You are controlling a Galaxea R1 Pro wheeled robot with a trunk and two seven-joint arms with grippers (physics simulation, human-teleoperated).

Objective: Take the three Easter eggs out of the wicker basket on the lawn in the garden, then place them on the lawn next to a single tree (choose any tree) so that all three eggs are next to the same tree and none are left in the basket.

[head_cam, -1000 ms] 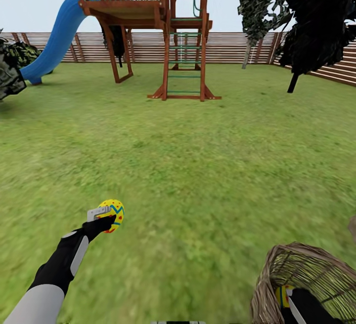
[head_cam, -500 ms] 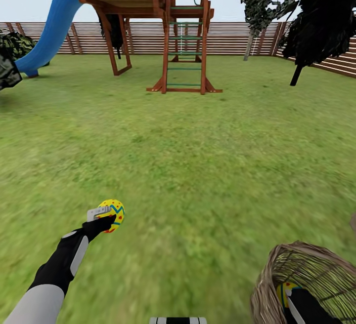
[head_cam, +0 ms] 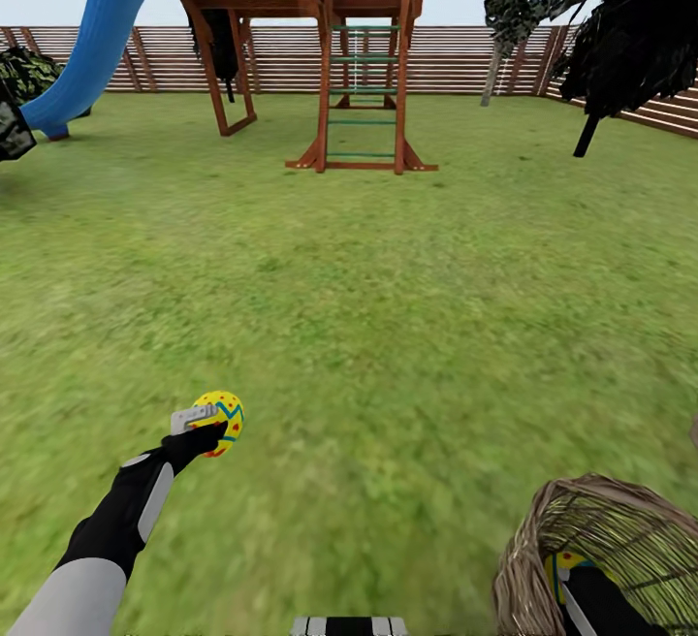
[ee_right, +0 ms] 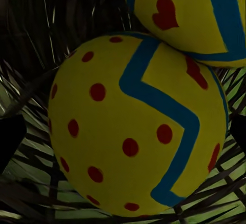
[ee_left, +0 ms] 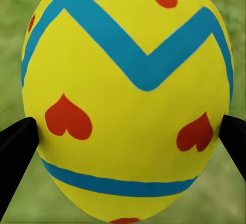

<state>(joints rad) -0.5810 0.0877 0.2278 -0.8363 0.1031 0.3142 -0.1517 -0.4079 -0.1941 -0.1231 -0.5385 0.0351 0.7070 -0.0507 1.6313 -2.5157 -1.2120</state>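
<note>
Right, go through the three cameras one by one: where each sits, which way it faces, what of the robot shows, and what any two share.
Head view: on the head, facing forward and down over the lawn toward the playset; left arm and left gripper show.
Left wrist view: near the left gripper, looking along its fingers at the held Easter egg.
Right wrist view: inside the wicker basket, facing two eggs; dark fingertips at the edges.
Shared: head and left wrist views show the held egg.

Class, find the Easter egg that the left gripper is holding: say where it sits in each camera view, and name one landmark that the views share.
Head view: the held egg sits low and left of centre, at the left gripper.
Left wrist view: it looms large between the two dark fingertips.
Right wrist view: not there; those eggs lie in the wicker basket.
Shared landmark: the lawn.
</note>
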